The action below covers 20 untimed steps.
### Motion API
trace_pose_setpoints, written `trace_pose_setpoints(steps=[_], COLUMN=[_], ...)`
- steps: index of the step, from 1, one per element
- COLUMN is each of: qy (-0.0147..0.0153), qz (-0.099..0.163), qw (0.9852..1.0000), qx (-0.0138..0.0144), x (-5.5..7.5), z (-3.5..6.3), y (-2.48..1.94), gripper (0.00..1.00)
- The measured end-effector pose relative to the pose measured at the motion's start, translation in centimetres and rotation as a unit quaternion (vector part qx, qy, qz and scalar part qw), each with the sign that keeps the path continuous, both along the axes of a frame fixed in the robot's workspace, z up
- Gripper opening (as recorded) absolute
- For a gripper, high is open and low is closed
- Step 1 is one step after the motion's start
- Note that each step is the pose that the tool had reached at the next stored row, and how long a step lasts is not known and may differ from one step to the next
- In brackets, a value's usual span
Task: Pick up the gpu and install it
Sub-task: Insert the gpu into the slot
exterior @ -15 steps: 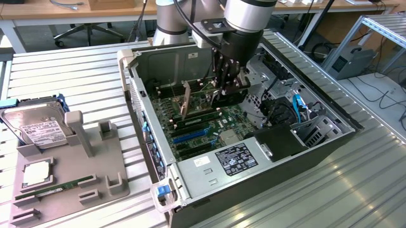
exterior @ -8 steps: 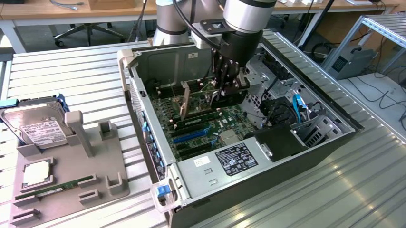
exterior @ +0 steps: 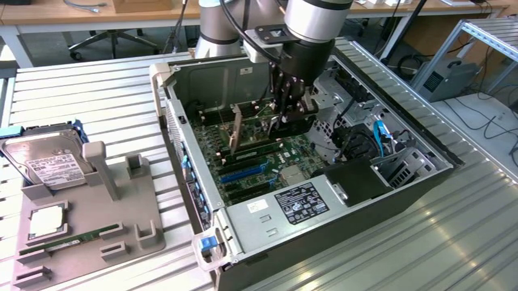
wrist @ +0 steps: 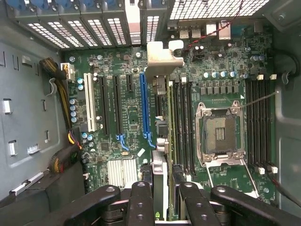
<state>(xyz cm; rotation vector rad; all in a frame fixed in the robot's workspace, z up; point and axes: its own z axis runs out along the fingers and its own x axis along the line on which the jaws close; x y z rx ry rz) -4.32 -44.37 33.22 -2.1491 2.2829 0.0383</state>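
While my gripper [wrist: 162,200] is pinched on the gpu [wrist: 160,136], holding it edge-on just above the motherboard [wrist: 127,117], I'd say we're mid-install. Further in, its bracket [wrist: 162,59] nearly reaches the rear slots [wrist: 94,28]. Lining up with the blue slot [wrist: 143,106] looks like the tricky bit.

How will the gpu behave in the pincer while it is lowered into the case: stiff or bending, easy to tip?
The gpu is a thin flat card standing on edge, so it probably stays stiff. The pincer seems to grip one end, leaving its bracket end free, so it may tilt. It looks light, but its exposed board seems fragile against the motherboard.
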Motion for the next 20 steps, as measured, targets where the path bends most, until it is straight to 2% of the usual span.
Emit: trace_pose_setpoints(steps=[20], qy=[0.0000], qz=[0.000], qw=[1.0000], qx=[0.0000], x=[-0.57], z=[-0.15], y=[-0.27], gripper=[0.27])
